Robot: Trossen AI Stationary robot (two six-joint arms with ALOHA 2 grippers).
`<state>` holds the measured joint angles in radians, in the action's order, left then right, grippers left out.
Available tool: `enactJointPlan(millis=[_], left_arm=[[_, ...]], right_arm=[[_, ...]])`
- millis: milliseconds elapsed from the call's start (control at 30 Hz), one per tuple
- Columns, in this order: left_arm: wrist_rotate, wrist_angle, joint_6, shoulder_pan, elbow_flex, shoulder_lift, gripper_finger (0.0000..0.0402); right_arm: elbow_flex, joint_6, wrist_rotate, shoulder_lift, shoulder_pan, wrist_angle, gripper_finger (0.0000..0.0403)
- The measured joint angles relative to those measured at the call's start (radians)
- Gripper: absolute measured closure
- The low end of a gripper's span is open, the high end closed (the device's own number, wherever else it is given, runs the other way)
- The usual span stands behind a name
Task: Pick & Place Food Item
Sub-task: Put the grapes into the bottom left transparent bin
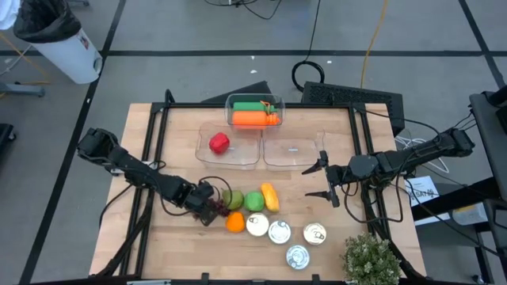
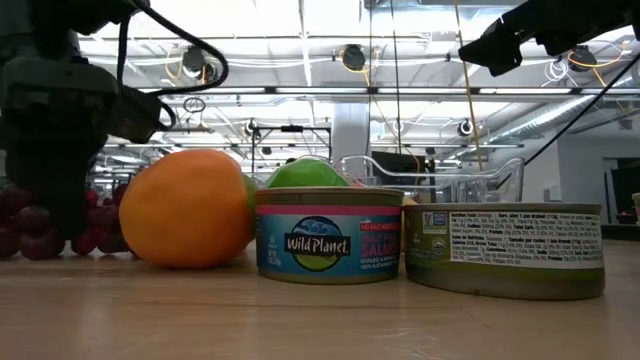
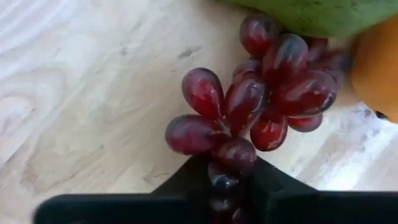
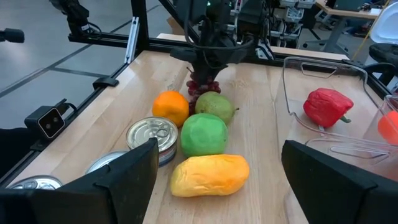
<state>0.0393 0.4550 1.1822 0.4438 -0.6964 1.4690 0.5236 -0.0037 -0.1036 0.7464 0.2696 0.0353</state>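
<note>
A bunch of red grapes (image 3: 261,106) lies on the wooden table by an orange (image 1: 235,222) and a green pear (image 1: 232,198). My left gripper (image 1: 207,210) points steeply down over the bunch and is shut on it; the right wrist view shows the grapes (image 4: 200,87) below that gripper. My right gripper (image 1: 326,179) hovers open above the table's right half, holding nothing. A green apple (image 1: 254,200) and a yellow mango (image 1: 270,195) lie in the same row. My left gripper pinches the grape bunch at one end, on the grapes (image 3: 225,174) between its two fingers. The fingers (image 3: 280,186) come from above, slanting down. The rest of the bunch lies on the table (image 3: 81,93) beyond the fingertips.
Clear containers stand at the far side: one with a red pepper (image 1: 219,142), one with carrots (image 1: 253,117), one beside them (image 1: 291,150). Several tins (image 1: 279,232) sit near the front edge, and a potted plant (image 1: 369,260) at the front right.
</note>
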Motion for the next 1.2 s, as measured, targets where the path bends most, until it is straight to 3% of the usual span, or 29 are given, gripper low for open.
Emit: enactJointPlan(millis=[100, 200, 433, 600, 733, 900, 1033, 1200], left_arm=[[-0.013, 0.001, -0.038, -0.003, -0.020, -0.026, 0.0383], [-0.002, 0.000, -0.076, -0.016, -0.047, -0.073, 0.0386], [0.217, 0.043, -0.247, -0.038, -0.130, -0.177, 0.0364], [0.350, 0.046, -0.393, -0.074, -0.163, -0.230, 0.0377], [0.454, 0.010, -0.514, -0.132, -0.165, -0.259, 0.0384], [0.533, -0.052, -0.686, -0.227, -0.166, -0.262, 0.0361], [0.529, -0.160, -0.827, -0.328, -0.166, -0.219, 0.0354], [0.414, -0.293, -1.025, -0.449, -0.166, -0.133, 0.0352]], right_arm=[[0.000, 0.000, 0.000, 0.000, 0.000, 0.001, 0.0083], [0.000, -0.001, 0.000, 0.000, 0.000, 0.001, 0.0083], [0.000, -0.006, 0.000, 0.000, 0.000, 0.002, 0.0083], [0.000, -0.007, 0.000, 0.000, 0.000, 0.002, 0.0083], [0.000, -0.008, 0.000, 0.000, 0.000, 0.002, 0.0083], [0.000, -0.008, 0.000, 0.000, 0.000, 0.001, 0.0083], [0.000, -0.008, -0.001, 0.000, 0.000, 0.002, 0.0083], [0.000, -0.008, -0.007, 0.000, 0.000, 0.005, 0.0083]])
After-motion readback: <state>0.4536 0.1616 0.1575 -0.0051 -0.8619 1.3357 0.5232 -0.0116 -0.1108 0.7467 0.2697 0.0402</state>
